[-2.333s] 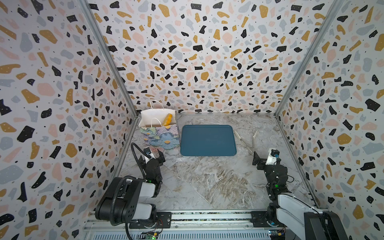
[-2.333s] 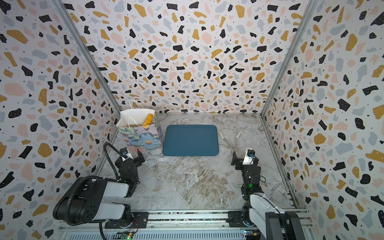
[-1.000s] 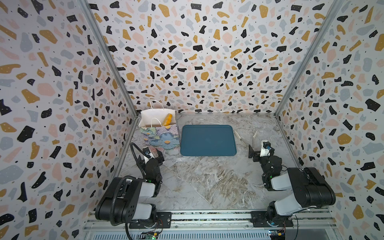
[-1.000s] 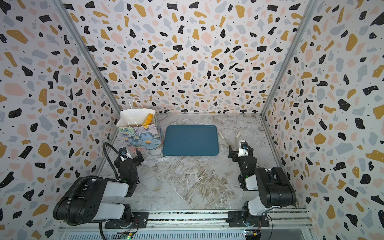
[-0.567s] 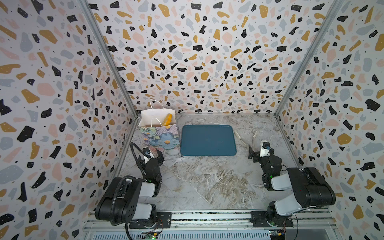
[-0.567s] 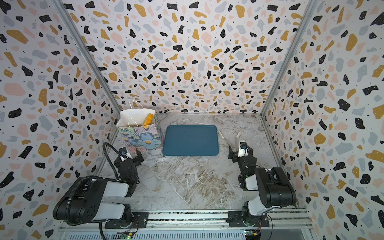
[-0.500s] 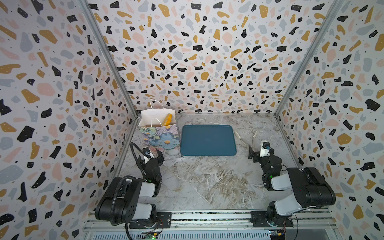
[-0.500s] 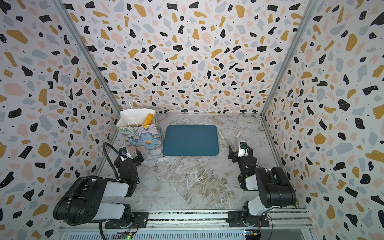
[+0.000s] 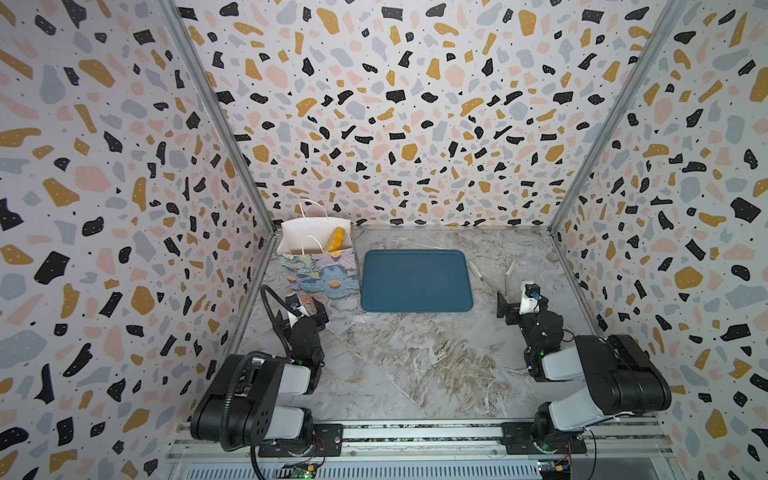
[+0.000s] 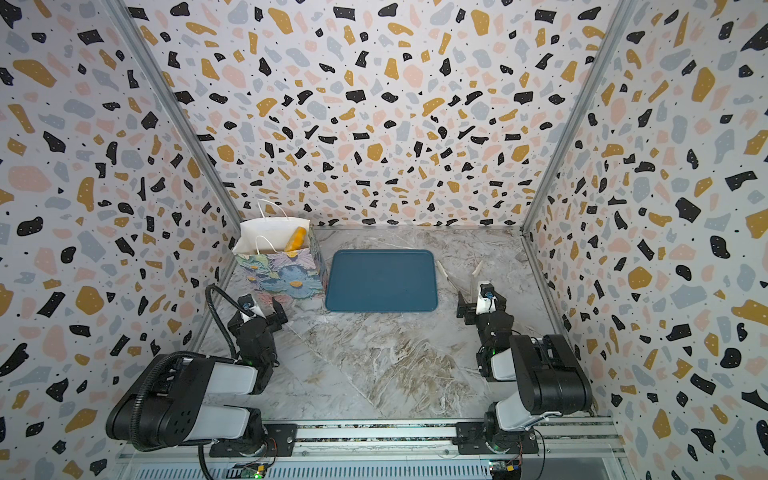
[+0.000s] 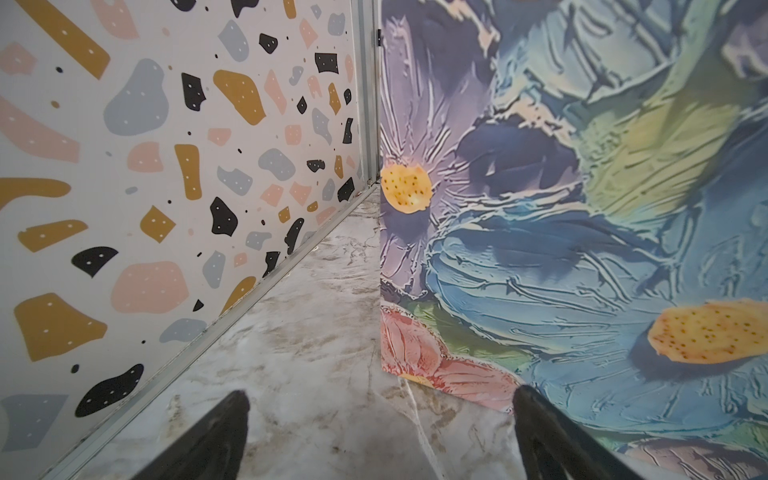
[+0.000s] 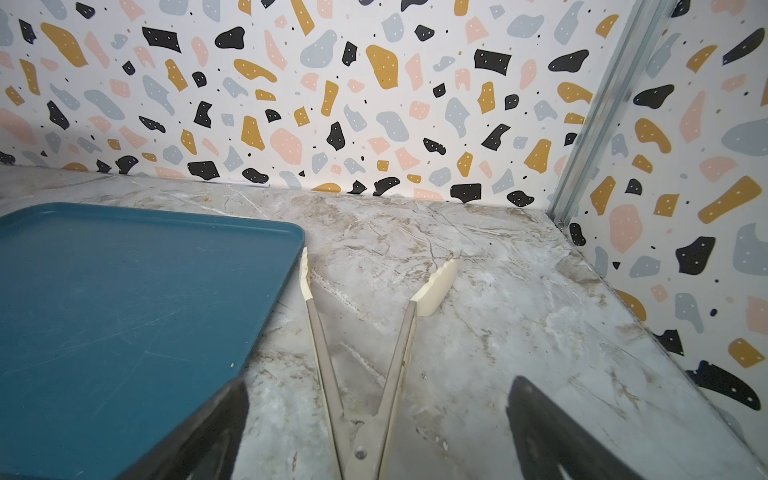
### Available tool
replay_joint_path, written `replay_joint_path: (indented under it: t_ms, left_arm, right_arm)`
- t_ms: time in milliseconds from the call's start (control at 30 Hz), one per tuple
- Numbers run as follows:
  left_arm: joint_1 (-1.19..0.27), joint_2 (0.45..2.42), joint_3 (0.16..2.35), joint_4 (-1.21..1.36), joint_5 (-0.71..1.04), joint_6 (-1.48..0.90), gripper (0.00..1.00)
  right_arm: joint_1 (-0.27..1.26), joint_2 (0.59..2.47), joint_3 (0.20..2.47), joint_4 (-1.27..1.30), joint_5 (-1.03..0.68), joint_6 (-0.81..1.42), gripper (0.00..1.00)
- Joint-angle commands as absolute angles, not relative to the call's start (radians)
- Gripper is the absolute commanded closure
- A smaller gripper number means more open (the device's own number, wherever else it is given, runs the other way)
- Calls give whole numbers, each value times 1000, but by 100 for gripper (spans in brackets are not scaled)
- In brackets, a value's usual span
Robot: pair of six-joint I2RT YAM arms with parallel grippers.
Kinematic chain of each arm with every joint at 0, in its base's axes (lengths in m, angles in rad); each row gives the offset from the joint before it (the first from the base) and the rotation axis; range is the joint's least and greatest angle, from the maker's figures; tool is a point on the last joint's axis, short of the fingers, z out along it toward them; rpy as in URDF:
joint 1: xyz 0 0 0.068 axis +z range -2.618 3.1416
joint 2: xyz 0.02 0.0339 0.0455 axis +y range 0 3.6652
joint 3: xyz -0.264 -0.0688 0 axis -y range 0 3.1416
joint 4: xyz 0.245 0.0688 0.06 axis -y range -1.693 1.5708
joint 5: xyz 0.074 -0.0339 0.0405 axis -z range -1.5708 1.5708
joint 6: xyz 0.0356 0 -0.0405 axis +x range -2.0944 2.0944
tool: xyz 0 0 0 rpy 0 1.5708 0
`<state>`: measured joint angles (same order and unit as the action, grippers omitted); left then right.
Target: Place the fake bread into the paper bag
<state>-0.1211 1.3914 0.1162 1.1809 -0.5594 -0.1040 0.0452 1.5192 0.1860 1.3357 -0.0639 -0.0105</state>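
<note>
Left end effector (image 9: 306, 302) and right end effector (image 9: 519, 301) are idling released; fake bread (image 9: 334, 240) in paper bag (image 9: 318, 270) seems light, slippery, graspable mid-body.

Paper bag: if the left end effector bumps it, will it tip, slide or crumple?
The paper bag stands tall and boxy, so a high push would probably tip it. Its thin walls likely buckle rather than resist. A fake bread leans inside, so some weight may steady its base.

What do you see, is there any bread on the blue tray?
No, the blue tray is bare; the only visible fake bread sits inside the paper bag.
</note>
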Motion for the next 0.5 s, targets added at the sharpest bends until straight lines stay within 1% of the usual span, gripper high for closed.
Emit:
replay_joint_path:
  t_ms: [0, 467]
  left_arm:
    - [-124, 1385, 137, 1241, -569, -93, 1]
    - [-124, 1384, 137, 1241, -569, -92, 1]
  right_arm:
    - [49, 1514, 190, 1335, -73, -22, 1]
    - [51, 1514, 191, 1335, -67, -23, 1]
